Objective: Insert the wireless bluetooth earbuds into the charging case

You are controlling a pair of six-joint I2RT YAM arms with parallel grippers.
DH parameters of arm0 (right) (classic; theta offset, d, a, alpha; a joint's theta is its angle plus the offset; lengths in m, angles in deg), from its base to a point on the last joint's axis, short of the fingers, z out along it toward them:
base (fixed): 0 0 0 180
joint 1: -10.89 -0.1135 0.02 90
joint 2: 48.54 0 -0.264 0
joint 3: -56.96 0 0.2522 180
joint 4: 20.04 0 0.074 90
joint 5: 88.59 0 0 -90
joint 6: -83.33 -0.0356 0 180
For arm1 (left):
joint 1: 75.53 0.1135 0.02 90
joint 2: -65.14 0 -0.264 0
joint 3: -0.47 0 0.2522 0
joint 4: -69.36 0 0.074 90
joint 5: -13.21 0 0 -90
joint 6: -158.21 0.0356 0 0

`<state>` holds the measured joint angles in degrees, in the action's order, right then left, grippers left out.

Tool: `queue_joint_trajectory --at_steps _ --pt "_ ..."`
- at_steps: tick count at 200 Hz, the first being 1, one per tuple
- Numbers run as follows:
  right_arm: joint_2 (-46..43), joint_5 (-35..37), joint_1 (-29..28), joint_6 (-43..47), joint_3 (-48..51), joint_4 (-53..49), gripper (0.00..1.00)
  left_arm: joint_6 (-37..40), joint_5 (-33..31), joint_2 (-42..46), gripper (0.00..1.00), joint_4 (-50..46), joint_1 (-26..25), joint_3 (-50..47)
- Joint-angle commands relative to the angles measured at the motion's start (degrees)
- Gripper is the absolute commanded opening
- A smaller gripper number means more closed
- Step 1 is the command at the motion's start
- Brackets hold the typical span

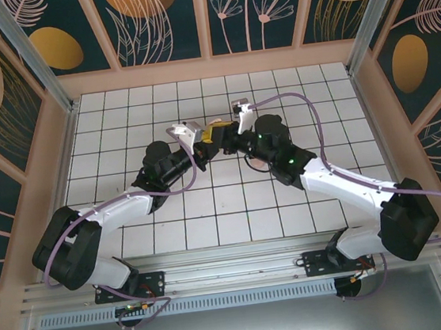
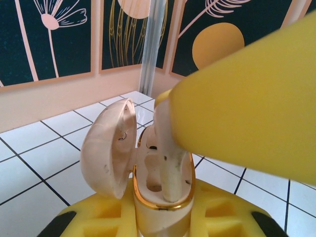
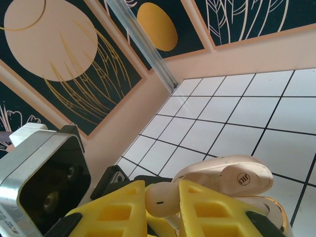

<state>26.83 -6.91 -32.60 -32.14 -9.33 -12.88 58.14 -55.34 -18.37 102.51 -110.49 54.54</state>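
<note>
2 arms meet over the middle of the white tiled desk (image 1: 289, 205), wrists nose to nose. My left fingers (image 2: 94, 219) are pressed in on the charging case (image 2: 160, 207), pinching its cream base from both sides and holding it upright. Its lid (image 2: 106, 148) is swung open to the left in the left wrist view, and the gold rim of the base is exposed. My right fingers (image 3: 123, 207) are closed on 1 earbud (image 3: 159, 201), gripping its rounded head between the yellow pads. From the left wrist camera I see that earbud's stem standing nearly upright inside the base, its lower end down in the right-hand well, with a yellow right finger close over the top. From the right wrist camera the open lid, printed with a small logo, lies just beyond the earbud. I cannot tell whether the earbud is fully seated, nor whether the other well is filled.
</note>
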Motion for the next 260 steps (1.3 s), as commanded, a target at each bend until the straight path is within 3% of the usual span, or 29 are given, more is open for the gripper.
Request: queue_joint_trajectory --at_steps 1,65,145,260 --pt "-1.2 -0.5 0.2 -1.6 2.3 -0.6 0.19 0.7 -0.4 2.9 0.14 6.7 -0.3 1.7" --pt "-2.6 1.9 1.2 -3.3 4.2 2.1 0.18 0.6 0.9 2.9 0.14 7.8 -0.3 1.6" --pt "-2.0 -0.9 2.5 -3.9 1.4 9.4 0.19 2.0 0.8 3.1 0.14 6.0 -0.3 1.3" --pt "1.2 -3.7 2.4 -5.4 -0.2 9.7 0.19 2.4 0.2 3.6 0.14 5.3 -0.4 1.5"
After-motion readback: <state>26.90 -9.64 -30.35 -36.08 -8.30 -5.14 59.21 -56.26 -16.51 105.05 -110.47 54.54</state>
